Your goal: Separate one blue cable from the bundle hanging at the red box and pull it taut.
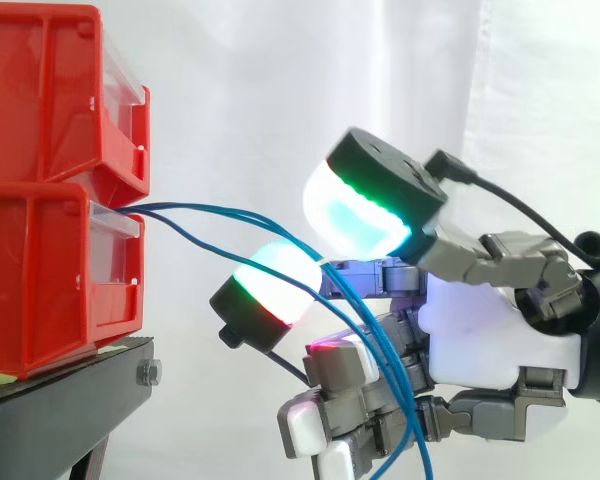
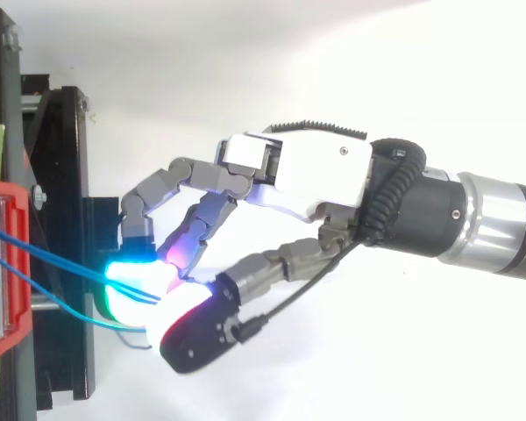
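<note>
Blue cables leave the gap between stacked red bins, run right and down into robot hand. Robot hand right of bins, clear of them, fingers curled. Two glowing pads either side of cables; which strand, if any, is held, cannot tell. Below pads, cables trail down across lower fingers. One strand sags lower between bins and pads. Bins on black stand.
</note>
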